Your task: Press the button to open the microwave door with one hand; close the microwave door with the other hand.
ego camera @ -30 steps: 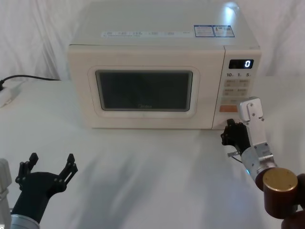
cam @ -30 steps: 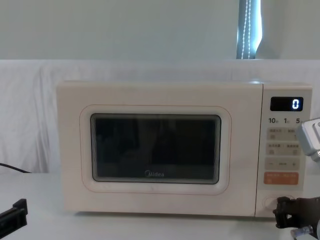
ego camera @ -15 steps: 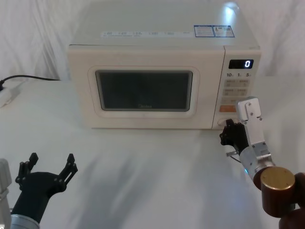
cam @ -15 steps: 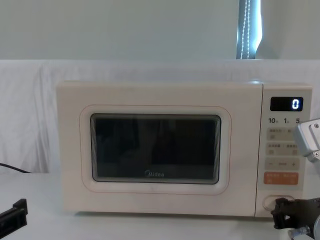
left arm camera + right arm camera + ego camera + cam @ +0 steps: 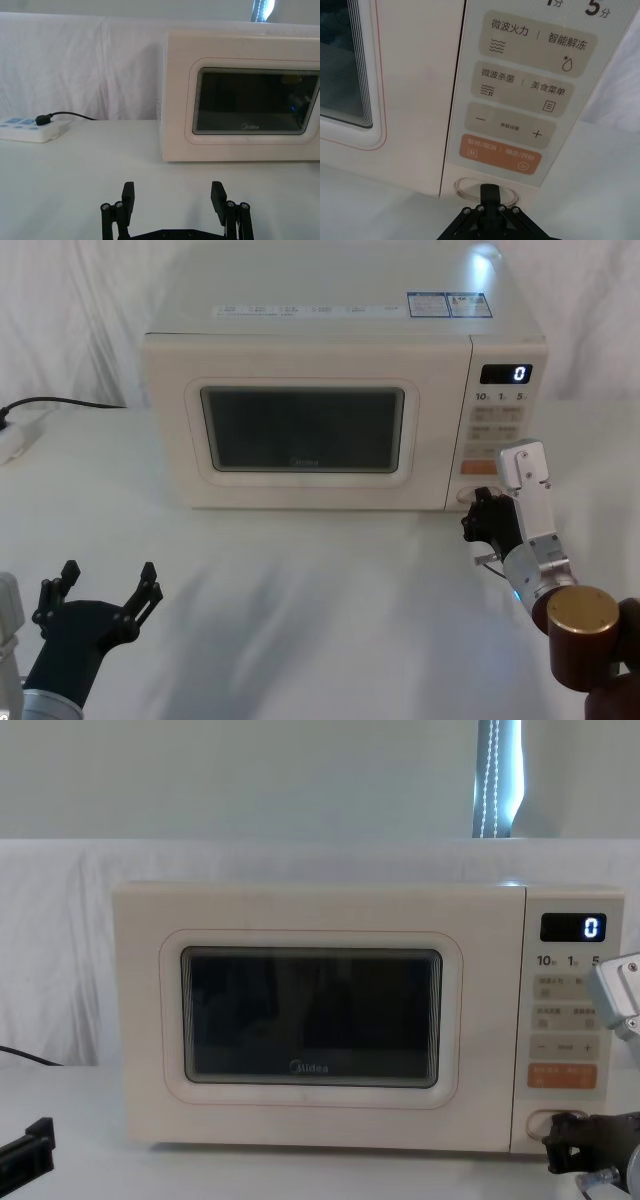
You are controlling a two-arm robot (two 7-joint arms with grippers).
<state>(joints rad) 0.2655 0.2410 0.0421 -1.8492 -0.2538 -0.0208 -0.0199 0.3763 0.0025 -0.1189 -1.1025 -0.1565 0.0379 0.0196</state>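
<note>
The right wrist view alone shows contact: the right gripper (image 5: 491, 195), fingers drawn together into one black tip, sits on the wide cream button (image 5: 485, 187) at lower centre, just below the orange key (image 5: 501, 154). In the head view, that gripper (image 5: 484, 512) sits at right of centre. The microwave door (image 5: 305, 430), cream with dark glass, lies flush. At lower left, the left gripper (image 5: 105, 590) hovers, fingers spread wide.

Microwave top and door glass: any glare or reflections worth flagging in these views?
Head view: a bright glare spot on the microwave top's rear right corner. Left wrist view: the door glass carries faint reflections and a small blue glint. Chest view: the glass reads dark, with dim reflections.
</note>
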